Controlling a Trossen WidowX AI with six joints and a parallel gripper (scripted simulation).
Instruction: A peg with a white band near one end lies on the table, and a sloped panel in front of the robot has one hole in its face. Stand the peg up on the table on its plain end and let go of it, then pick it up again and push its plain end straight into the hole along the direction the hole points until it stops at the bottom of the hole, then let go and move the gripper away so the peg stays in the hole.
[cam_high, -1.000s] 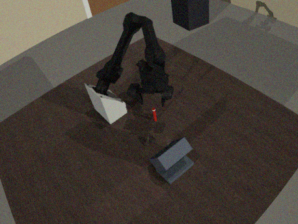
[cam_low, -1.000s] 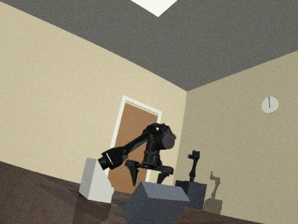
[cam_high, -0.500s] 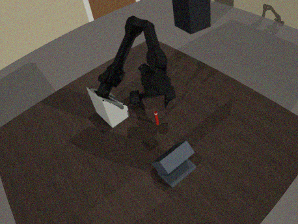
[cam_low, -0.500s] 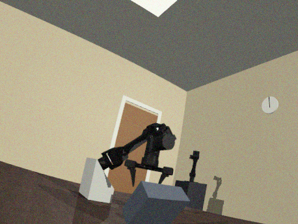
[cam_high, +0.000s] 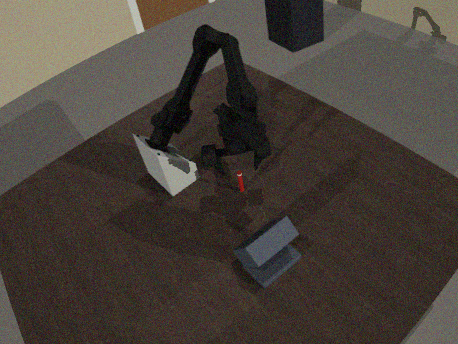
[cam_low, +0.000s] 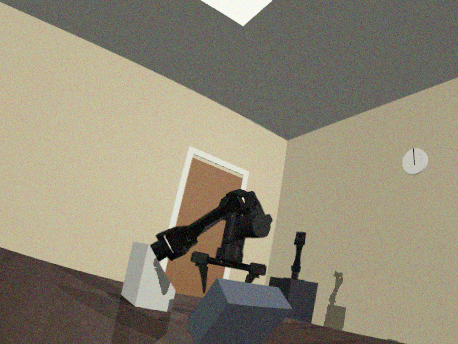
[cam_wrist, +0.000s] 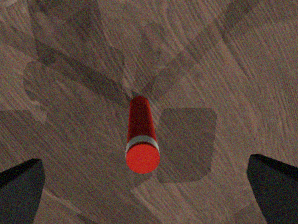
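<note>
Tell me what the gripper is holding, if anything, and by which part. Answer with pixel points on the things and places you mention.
Nothing is held; the gripper (cam_high: 237, 161) (cam_low: 226, 286) (cam_wrist: 147, 169) is open, and the peg (cam_high: 241, 182) (cam_wrist: 141, 120) stands on the table, white-banded end up.

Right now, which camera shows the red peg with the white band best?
The wrist view: the red cylindrical peg looms large, band clear. The top view shows it small, standing upright; in the exterior view I can't see it.

So the room's got plain beige walls (cam_high: 65, 45) (cam_low: 90, 125) meeting in a corner, under a dark grey ceiling (cam_low: 225, 65) with a bright white light panel (cam_low: 240, 9). There's a brown door in a white frame (cam_low: 200, 195), a round white wall clock (cam_low: 421, 162), and a grey floor (cam_high: 395, 90). Lighting's pretty dim in the overhead view, tbh.
</note>
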